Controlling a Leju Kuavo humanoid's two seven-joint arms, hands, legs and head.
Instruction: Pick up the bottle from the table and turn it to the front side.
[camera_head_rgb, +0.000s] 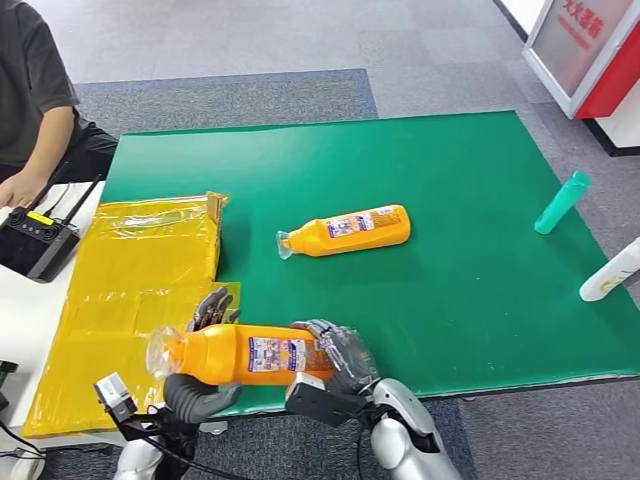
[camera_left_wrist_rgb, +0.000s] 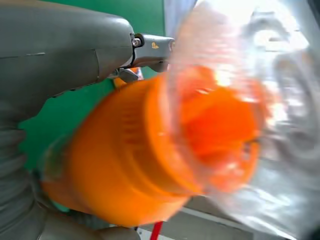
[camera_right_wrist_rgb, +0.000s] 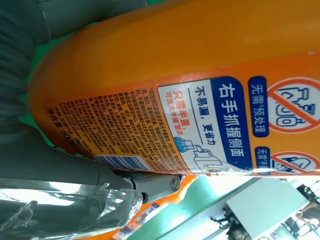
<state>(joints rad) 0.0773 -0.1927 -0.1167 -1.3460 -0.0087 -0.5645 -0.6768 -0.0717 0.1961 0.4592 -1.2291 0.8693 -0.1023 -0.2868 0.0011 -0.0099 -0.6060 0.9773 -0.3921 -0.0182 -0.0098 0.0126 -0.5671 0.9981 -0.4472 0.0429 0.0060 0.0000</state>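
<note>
— Orange, that held bottle (camera_head_rgb: 241, 354), lying sideways above the near edge of the green table (camera_head_rgb: 468, 290), clear cap end to the left. Who has it?

— Both. From the head view, the left hand (camera_head_rgb: 198, 385) cups it under the neck end with fingers curling up behind, and the right hand (camera_head_rgb: 338, 362) wraps the base end.

— Anything else on the table?

— A second orange bottle (camera_head_rgb: 345, 231) lying farther off near the middle, a teal bottle (camera_head_rgb: 561, 202) and a white bottle (camera_head_rgb: 610, 271) far right, yellow packaging (camera_head_rgb: 128, 290) at left. A person (camera_head_rgb: 34, 100) sits far left.

— And the left wrist view?

— Blurred: the cap (camera_left_wrist_rgb: 241, 115) and orange neck, the grey thumb (camera_left_wrist_rgb: 68, 55) across the bottle.

— Right wrist?

— The printed label (camera_right_wrist_rgb: 211, 125) close up, grey fingers (camera_right_wrist_rgb: 75, 175) pressed on the bottle's side.
</note>
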